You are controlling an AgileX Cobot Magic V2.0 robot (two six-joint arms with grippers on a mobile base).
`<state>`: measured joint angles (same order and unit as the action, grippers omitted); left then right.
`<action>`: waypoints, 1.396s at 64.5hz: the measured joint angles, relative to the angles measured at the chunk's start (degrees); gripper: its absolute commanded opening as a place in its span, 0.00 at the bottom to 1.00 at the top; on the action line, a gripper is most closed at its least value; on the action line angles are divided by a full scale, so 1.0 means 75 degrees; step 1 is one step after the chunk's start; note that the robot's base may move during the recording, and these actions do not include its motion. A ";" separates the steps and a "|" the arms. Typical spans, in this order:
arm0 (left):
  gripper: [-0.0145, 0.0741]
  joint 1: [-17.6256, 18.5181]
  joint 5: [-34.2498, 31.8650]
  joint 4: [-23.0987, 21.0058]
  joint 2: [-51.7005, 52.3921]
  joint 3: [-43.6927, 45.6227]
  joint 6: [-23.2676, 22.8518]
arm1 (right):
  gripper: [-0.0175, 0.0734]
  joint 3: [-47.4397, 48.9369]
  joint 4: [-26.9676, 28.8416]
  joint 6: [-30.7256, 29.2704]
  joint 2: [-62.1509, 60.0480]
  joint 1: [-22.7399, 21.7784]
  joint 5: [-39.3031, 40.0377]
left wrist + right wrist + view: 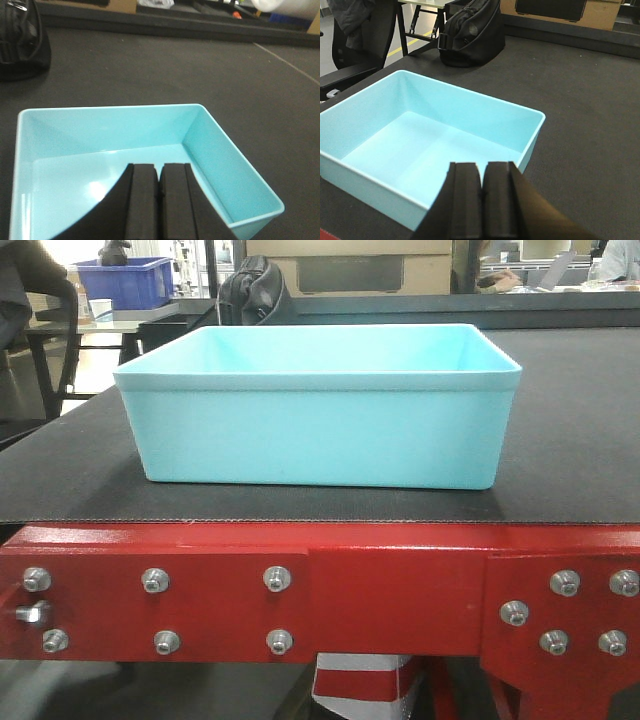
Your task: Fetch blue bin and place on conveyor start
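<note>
Pale turquoise plastic: the blue bin [318,405] sits flat on the dark-grey belt of the conveyor start [90,475], just behind the red bolted frame [400,590], empty and upright. Its long axis runs across the belt end, parallel to the frame.

Left fingers [159,200] are pressed together, holding nothing, hovering above the bin's near wall and pointing into the cavity; the right-hand wall lies just to their right. Right fingers [482,200] are likewise closed and empty, poised over the bin's near-right corner, with most of the tub off to their left and ahead.

Judgement: the bin appears already placed, so I read the fetch as essentially done. Neither arm touches it. Both are about equally near; the left sits more squarely over the interior. A black bag [470,32] rests on the belt beyond, well apart.
</note>
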<state>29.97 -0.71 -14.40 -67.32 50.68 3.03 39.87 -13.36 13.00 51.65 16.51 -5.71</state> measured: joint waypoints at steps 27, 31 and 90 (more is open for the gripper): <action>0.04 0.0000 0.0474 -0.0018 0.2720 -0.0925 0.0000 | 0.01 -0.0458 0.0000 0.0000 -0.2213 0.0000 -0.0530; 0.04 0.0000 0.0474 -0.0018 0.2973 -0.0925 0.0000 | 0.01 -0.0458 0.0000 0.0000 -0.2359 0.0000 -0.0475; 0.04 0.0000 0.0474 -0.0018 0.3364 -0.0925 0.0000 | 0.01 -0.1373 0.1781 -0.2578 -0.3533 -0.1752 -0.0389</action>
<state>29.97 2.85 -14.53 -42.09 43.74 3.03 29.57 0.00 -6.33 25.15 3.36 -8.63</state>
